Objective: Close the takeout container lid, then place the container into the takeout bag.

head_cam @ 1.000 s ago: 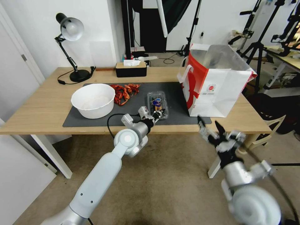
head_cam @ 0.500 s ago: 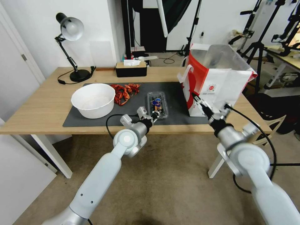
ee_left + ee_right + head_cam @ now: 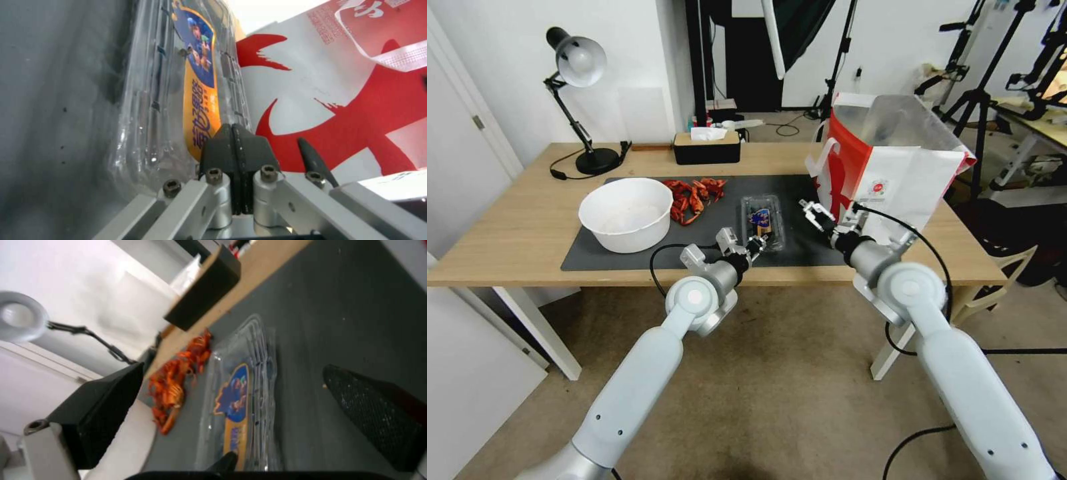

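The takeout container (image 3: 764,223) lies flat on the dark mat (image 3: 707,235), a small clear clamshell. Its lid (image 3: 195,76) is down and carries a blue and orange label. My left gripper (image 3: 757,245) is at the container's near end, its fingers (image 3: 233,150) shut together with their tips against the label's edge. My right gripper (image 3: 812,213) hovers open just right of the container, in front of the takeout bag (image 3: 894,180). In the right wrist view its fingers (image 3: 102,410) spread wide, with the container (image 3: 242,396) lying beyond them. The white and red bag stands upright and open.
A big white bowl (image 3: 626,213) sits on the mat's left part, with red crayfish (image 3: 694,193) beside it. A black tissue box (image 3: 706,147) and a desk lamp (image 3: 577,67) stand at the back. The table's front edge runs just below both grippers.
My right arm has come down a little and swung left and forward to the mat beside the container. The left gripper has stayed at the container's near end.
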Controlling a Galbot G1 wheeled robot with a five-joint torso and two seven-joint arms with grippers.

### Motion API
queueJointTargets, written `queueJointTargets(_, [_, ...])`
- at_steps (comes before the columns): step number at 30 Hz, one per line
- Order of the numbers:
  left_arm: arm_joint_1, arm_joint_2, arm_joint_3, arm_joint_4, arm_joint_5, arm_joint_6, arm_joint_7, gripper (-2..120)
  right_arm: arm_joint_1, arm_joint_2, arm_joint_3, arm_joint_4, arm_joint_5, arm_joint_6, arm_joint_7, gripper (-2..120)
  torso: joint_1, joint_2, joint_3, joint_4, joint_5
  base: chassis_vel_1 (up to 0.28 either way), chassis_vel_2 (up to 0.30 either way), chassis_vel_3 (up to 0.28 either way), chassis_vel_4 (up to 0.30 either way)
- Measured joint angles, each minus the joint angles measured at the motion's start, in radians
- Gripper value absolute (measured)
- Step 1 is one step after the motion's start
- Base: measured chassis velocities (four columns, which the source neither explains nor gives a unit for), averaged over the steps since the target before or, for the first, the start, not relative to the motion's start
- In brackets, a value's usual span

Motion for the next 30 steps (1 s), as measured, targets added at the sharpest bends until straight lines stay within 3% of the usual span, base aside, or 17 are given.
queueJointTargets(14, [0.006,0.002,-0.002,0.000,0.000,-0.003,0.007,0,0.151,0.028,-0.073,-0.120,0.020,-0.112,0.105,100,0.000,0.000,0.000,0.0001,0.0000,0.000,0.000,0.000,0.000])
queueJointTargets(19, [0.005,0.002,-0.003,0.000,0.001,-0.007,0.010,0,0.246,0.049,-0.122,-0.213,0.055,-0.220,0.174,100,0.000,0.000,0.000,0.0001,0.0001,0.000,0.000,0.000,0.000])
queueJointTargets(30, [-0.004,-0.008,0.005,0.009,0.005,-0.010,0.012,0,0.311,0.071,-0.151,-0.292,0.094,-0.311,0.202,100,0.000,0.000,0.000,-0.0001,0.0002,0.000,0.000,0.000,0.000])
